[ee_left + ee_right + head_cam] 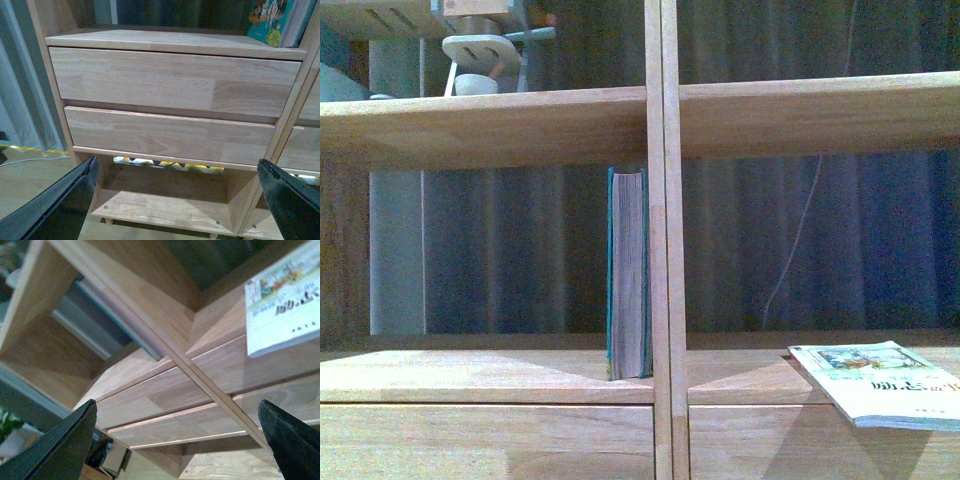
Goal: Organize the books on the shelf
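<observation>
White paperback point(880, 383) is lying flat right of the central divider point(663, 250), overhanging; right gripper point(176, 405), spread wide like the left gripper point(176, 162), should be pinching that free edge squarely.

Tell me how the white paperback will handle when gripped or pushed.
The paperback looks thin, so probably light and floppy; held by one corner it would likely sag. It lies flat, jutting past the shelf front, so an outward nudge might tip it off.

Dark pleated curtain point(520, 250), pale wood floor point(31, 181), hanging white cable point(799, 243)
</observation>
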{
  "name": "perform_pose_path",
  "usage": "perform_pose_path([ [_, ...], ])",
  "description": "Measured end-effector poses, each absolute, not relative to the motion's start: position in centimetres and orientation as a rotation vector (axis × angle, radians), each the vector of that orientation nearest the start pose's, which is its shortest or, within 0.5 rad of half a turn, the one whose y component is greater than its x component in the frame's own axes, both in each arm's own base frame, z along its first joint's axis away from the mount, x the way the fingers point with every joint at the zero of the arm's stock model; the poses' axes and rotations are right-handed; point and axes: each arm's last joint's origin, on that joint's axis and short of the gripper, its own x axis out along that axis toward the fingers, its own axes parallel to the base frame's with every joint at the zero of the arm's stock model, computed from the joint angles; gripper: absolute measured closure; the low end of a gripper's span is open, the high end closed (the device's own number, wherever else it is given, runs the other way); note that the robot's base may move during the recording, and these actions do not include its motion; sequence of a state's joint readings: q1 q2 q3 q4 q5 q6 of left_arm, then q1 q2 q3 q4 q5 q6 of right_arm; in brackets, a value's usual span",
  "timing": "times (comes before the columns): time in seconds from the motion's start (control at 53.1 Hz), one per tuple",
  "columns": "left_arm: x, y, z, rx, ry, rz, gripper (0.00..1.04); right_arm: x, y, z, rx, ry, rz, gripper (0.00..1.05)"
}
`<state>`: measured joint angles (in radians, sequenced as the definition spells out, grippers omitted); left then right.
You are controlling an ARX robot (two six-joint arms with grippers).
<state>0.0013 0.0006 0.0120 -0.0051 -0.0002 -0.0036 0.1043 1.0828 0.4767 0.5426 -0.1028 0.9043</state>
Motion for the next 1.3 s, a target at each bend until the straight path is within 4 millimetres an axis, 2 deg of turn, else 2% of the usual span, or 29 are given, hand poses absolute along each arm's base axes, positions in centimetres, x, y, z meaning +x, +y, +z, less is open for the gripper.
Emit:
perform_pose_path([
  [0.094,9.7,0.0,16.7,-0.004,-0.006,0.002,0.07,24.0,3.5,22.7,0.945,0.175,0.14,0.07],
  [0.301,9.7,0.0,16.7,-0.004,-0.006,0.002,0.07,26.7,4.7,22.2,0.978,0.172,0.116,0.07],
  [0.452,9.7,0.0,16.7,-0.004,-0.006,0.002,0.07,29.6,5.2,21.5,0.986,0.175,0.082,0.07],
  [0.659,9.7,0.0,16.7,-0.004,-0.006,0.002,0.07,32.8,3.7,20.5,1.027,0.164,-0.025,0.07],
  [0.96,9.7,0.0,16.7,-0.004,-0.006,0.002,0.07,35.9,0.9,19.5,1.147,0.123,-0.173,0.07],
  [1.111,9.7,0.0,16.7,-0.004,-0.006,0.002,0.07,36.9,0.5,19.3,1.168,0.112,-0.2,0.07],
  [1.299,9.7,0.0,16.7,-0.004,-0.006,0.002,0.07,38.1,0.7,20.1,1.181,0.088,-0.187,0.07],
])
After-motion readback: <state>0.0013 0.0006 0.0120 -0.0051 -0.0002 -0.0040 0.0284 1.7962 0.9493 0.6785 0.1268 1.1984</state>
